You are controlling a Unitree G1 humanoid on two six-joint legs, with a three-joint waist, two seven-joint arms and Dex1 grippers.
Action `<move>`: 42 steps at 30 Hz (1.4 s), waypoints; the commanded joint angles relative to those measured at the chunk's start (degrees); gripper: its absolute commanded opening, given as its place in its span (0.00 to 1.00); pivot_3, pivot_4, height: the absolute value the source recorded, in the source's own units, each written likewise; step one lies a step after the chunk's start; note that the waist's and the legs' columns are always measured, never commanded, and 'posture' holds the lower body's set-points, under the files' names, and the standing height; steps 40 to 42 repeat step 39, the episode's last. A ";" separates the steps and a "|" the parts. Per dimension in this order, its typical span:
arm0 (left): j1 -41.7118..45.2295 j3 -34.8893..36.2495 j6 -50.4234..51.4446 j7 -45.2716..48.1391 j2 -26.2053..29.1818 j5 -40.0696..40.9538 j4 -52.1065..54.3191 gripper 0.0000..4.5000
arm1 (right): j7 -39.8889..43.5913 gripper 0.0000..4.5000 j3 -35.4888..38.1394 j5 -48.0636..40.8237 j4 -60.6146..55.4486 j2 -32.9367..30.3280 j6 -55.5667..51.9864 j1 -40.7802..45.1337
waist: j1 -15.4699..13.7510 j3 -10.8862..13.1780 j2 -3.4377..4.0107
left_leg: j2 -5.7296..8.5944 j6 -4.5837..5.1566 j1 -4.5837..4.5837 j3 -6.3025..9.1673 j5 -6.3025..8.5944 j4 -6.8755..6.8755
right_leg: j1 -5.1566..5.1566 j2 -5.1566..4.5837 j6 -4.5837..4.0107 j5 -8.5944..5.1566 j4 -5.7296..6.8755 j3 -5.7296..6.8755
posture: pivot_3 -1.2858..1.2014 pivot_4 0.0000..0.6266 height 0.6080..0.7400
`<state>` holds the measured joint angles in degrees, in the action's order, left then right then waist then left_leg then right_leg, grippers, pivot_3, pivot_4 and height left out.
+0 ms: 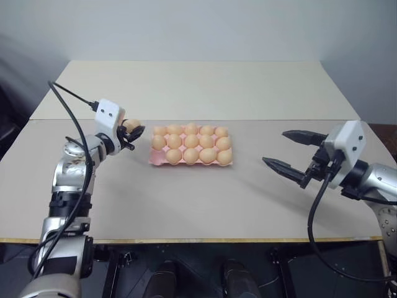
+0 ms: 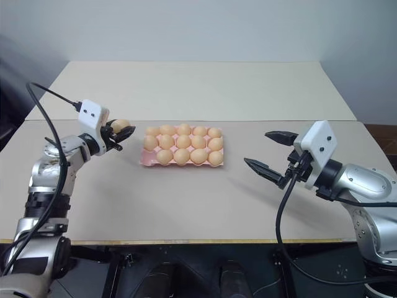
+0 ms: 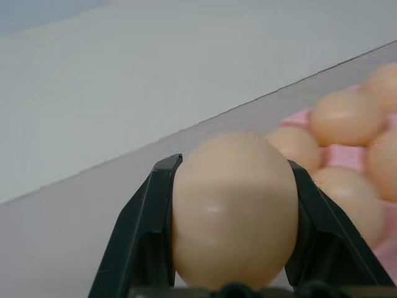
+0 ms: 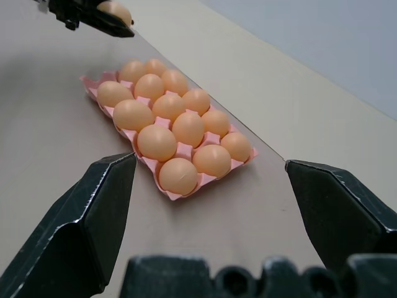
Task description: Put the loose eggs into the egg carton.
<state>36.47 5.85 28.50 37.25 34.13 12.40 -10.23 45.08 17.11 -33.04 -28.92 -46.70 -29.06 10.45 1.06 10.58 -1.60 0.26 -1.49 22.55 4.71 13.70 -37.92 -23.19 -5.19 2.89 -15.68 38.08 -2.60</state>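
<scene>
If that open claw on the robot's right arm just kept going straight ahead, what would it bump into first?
Most likely the pink egg carton with its eggs: the right gripper points level across the bare table toward it, nothing between. It may pass just above; depth is unclear.

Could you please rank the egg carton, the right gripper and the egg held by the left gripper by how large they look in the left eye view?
1. Right gripper, open, or egg carton; the gripper sits nearer the camera, and which of the two is larger is unsure.
2. The other of those two.
3. Held egg, clearly smallest, clamped in the left gripper.
</scene>
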 commanded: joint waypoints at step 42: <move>-40.00 28.30 7.95 26.23 18.22 24.07 26.34 1.00 | 3.63 1.00 0.91 -1.08 5.98 -1.13 1.71 0.76 | 0.70 0.01 0.02 | -0.08 0.02 -0.18 -0.02 0.02 0.06 | 0.15 0.01 -0.01 -0.01 -0.06 -0.01 | 0.52 0.24 1.00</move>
